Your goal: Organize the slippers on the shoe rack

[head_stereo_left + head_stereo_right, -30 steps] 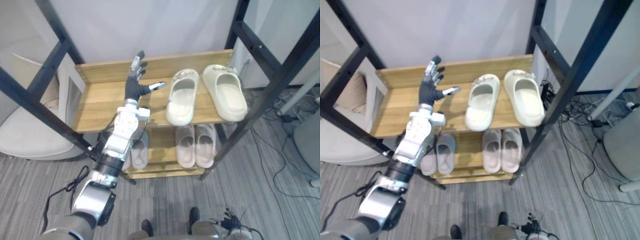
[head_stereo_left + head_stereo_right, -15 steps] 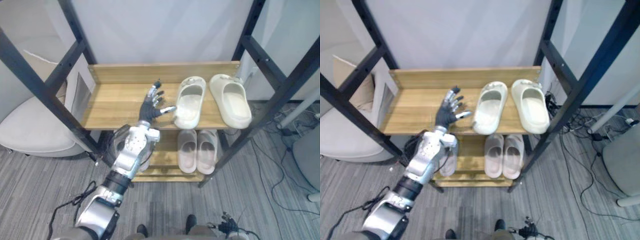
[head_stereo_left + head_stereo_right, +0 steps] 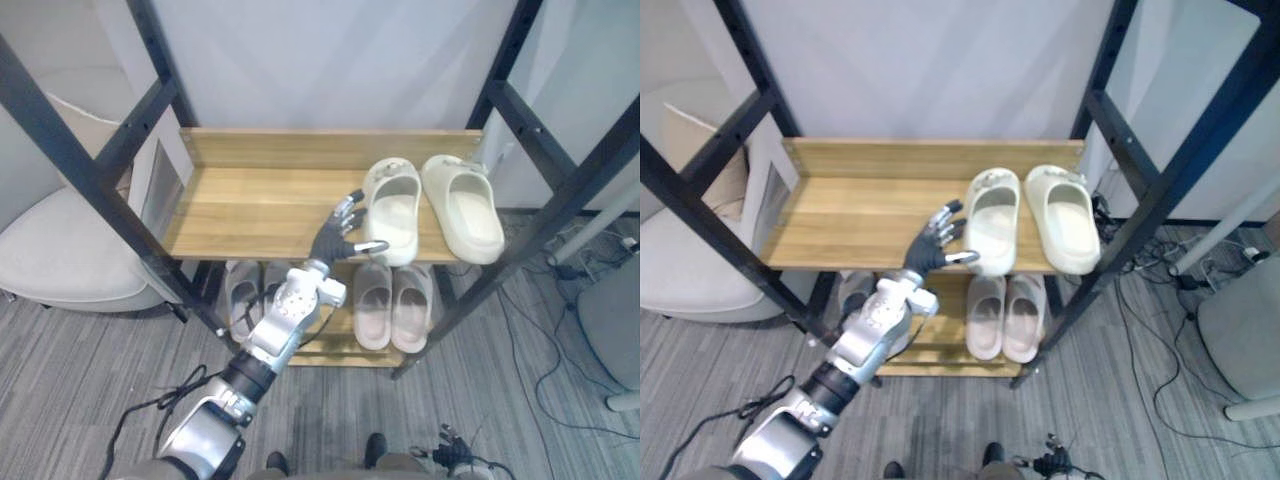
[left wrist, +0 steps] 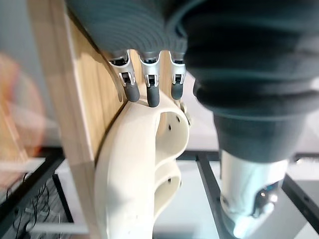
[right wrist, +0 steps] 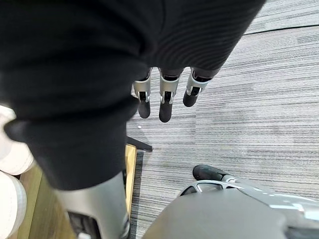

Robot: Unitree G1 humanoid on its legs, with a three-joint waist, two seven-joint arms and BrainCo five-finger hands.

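Two cream slippers lie side by side at the right end of the top wooden shelf point(image 3: 250, 205): the left one point(image 3: 392, 212) and the right one point(image 3: 463, 207). My left hand point(image 3: 335, 235) is open at the shelf's front edge, against the left slipper's heel end. Its thumb reaches over the slipper's near end. In the left wrist view its straight fingers point(image 4: 152, 94) rest on the cream slipper's point(image 4: 134, 169) side. My right hand point(image 5: 167, 107) hangs low over the grey floor, fingers relaxed and holding nothing.
On the lower shelf stand a pink pair point(image 3: 390, 305) and, further left, a grey pair point(image 3: 240, 290) partly behind my left arm. Black frame posts flank the rack. A white cushioned seat point(image 3: 60, 250) sits at the left. Cables point(image 3: 560, 330) lie on the floor at the right.
My left hand has come down and to the right, from above the shelf to the left cream slipper's heel. That slipper now lies straighter and closer to its mate. The camera has shifted too.
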